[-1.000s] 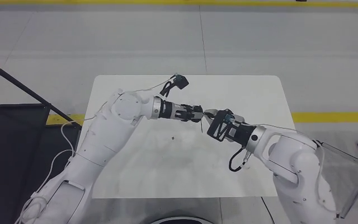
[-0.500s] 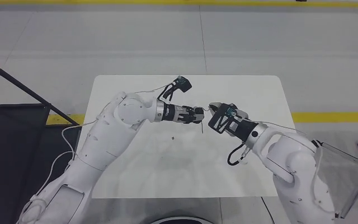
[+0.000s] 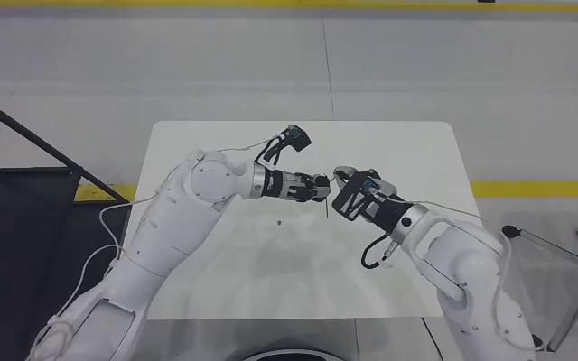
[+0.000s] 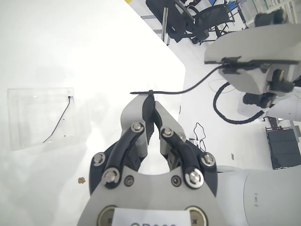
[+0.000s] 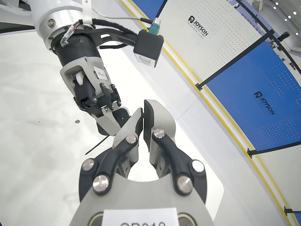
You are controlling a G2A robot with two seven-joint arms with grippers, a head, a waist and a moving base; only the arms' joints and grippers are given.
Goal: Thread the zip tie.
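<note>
A thin black zip tie (image 4: pixel 169 92) is held in the air above the middle of the white table (image 3: pixel 226 271). My left gripper (image 4: pixel 150 96) is shut on it near one end, and a short stub sticks out past the fingers. The strap curves away to my right gripper (image 4: pixel 224 65), which is shut on its other end. In the top view the left gripper (image 3: pixel 318 187) and the right gripper (image 3: pixel 343 178) nearly touch tip to tip. A loose tail of the tie (image 5: pixel 96 145) hangs below the left gripper (image 5: pixel 112 122), beside my right gripper (image 5: pixel 143 110).
A clear flat tray (image 4: pixel 28 123) lies on the table and holds a second black zip tie (image 4: pixel 58 121). A small brown crumb (image 4: pixel 81 180) sits on the table near the grippers. The table's rounded corner (image 4: pixel 182 68) is far from the held tie.
The right gripper has shifted slightly farther back on the table and closer to the left gripper. The left gripper has barely moved and both stay shut.
</note>
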